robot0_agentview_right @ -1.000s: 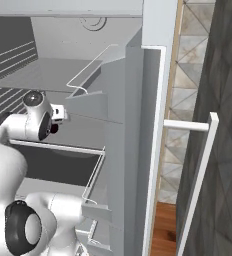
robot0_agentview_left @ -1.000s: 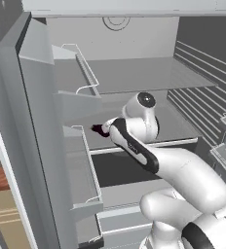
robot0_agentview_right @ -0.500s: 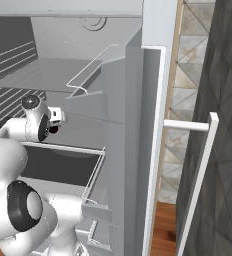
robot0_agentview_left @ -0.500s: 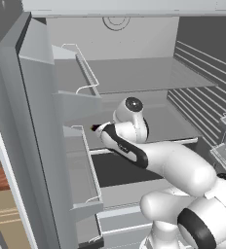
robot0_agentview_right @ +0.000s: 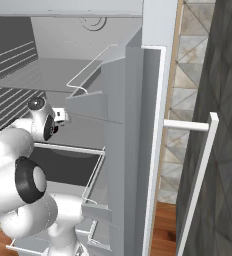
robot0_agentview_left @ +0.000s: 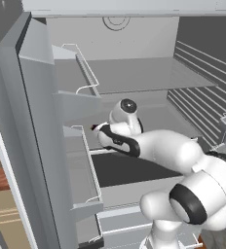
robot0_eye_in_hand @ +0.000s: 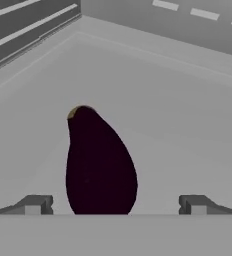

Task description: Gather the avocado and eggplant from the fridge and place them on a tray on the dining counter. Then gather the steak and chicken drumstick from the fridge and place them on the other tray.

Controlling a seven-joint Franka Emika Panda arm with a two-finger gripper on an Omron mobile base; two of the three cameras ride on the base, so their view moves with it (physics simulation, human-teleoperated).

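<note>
A dark purple eggplant [robot0_eye_in_hand: 99,162] lies on the grey fridge shelf [robot0_eye_in_hand: 188,115], its stem end pointing away from the hand. My gripper [robot0_eye_in_hand: 115,205] is open, with one fingertip on each side of the eggplant's near end and a gap to the right. From the left base view the hand [robot0_agentview_left: 101,132] reaches to the left side of the middle shelf, close to the door bins. It also appears in the right base view, where the hand [robot0_agentview_right: 59,116] points toward the fridge's back. The avocado, steak, chicken drumstick and trays are out of view.
The fridge's left door [robot0_agentview_left: 32,121] stands open, its wire-railed bins [robot0_agentview_left: 83,160] close beside the hand. A glass shelf [robot0_agentview_left: 149,73] spans above the arm and a dark drawer [robot0_agentview_left: 129,168] lies below. The right door [robot0_agentview_right: 138,125] and a handle bar [robot0_agentview_right: 200,170] are at the right.
The hand has moved a little left and deeper over the middle shelf. The jaws stay wide.
</note>
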